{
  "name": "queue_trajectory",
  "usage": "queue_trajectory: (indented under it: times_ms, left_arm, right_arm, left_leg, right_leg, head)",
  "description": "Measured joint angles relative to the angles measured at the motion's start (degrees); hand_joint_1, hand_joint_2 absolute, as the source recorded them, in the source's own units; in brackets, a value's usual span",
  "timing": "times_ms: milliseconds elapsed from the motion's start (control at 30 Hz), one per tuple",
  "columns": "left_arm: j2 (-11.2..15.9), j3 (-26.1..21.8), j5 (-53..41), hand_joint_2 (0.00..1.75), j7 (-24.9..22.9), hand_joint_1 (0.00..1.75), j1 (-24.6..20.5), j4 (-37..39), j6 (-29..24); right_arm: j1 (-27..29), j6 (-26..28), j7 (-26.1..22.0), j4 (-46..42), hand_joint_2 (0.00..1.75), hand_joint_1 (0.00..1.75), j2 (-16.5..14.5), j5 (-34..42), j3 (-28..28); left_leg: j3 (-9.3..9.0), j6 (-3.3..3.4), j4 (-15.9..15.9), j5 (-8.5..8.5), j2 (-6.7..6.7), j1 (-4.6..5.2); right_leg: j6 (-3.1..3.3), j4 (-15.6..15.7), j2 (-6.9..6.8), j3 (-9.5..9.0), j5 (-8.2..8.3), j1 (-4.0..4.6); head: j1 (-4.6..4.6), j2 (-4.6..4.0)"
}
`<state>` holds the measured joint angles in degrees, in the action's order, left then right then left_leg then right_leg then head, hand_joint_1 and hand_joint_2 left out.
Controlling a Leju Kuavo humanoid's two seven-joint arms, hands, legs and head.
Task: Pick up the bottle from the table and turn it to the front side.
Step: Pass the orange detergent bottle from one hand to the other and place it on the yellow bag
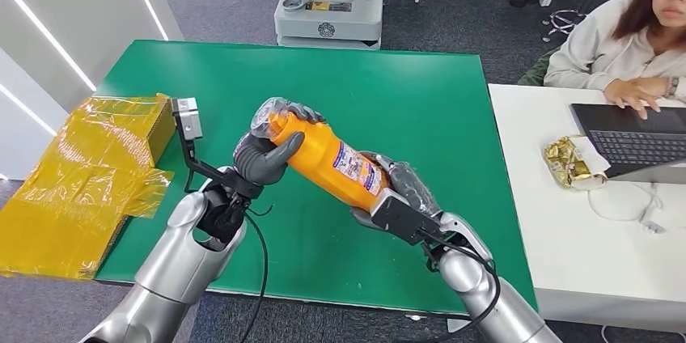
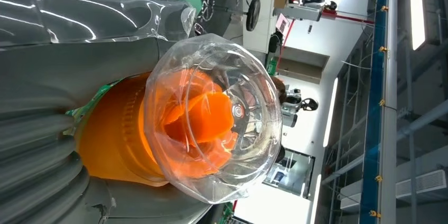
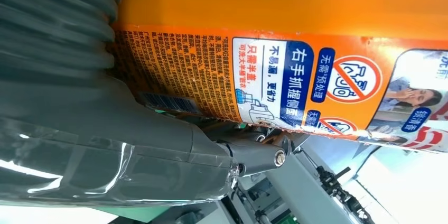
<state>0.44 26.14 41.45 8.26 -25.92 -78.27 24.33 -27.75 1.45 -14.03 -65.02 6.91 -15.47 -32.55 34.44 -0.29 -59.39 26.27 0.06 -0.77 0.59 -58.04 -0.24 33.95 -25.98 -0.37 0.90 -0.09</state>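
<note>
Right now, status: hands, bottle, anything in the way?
Left hand grips cap end, right hand grips base end. Orange bottle off the green table, tilted between both hands. Nothing in the way.

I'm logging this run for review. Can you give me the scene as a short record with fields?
bottle: orange, clear cap, printed label, tilted above the table
left robot hand: grips the cap end
right robot hand: holds the base end
table: green top
on table: yellow wrapped box on the robot's left
person: seated at a white desk with a laptop
</note>
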Motion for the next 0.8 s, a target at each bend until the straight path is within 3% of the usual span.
queue_trajectory:
  times_ms: [100,233,433,800]
  left_arm:
    - [-0.1,0.0,0.0,1.75,0.0,1.75,0.2,0.0,0.0]
    - [-0.1,0.1,-5.0,1.75,1.4,1.75,0.4,-0.1,-2.7]
    - [0.6,-0.3,-27.7,1.75,7.3,1.75,-0.8,-0.3,-13.3]
    - [3.5,-4.3,-61.0,1.75,10.0,1.75,-2.8,-0.2,-29.3]
  right_arm:
    - [0.1,0.0,0.0,0.0,1.75,0.03,0.1,0.1,0.0]
    - [0.5,0.8,-0.5,-0.4,1.75,0.00,0.3,0.7,0.3]
    - [3.9,1.0,-1.6,-3.6,1.75,0.00,1.8,3.3,2.5]
    - [16.9,2.5,-4.0,-17.7,1.75,0.00,6.9,3.6,8.2]
  left_leg:
    - [0.00,0.00,0.0,0.00,0.00,0.00]
    - [-0.01,0.00,0.0,0.00,0.00,0.00]
    - [0.01,0.00,0.0,0.00,-0.02,0.00]
    - [0.04,0.02,0.0,0.02,-0.02,0.00]
  right_leg:
    - [0.00,0.0,0.00,0.00,0.00,0.00]
    - [0.00,0.0,0.00,0.00,0.00,0.00]
    - [0.00,0.0,-0.03,0.00,0.00,0.00]
    - [0.00,0.0,-0.03,0.04,-0.01,0.00]
  head:
    - [-0.01,0.00]
    - [-0.01,0.00]
    - [0.00,0.00]
    - [0.00,0.00]
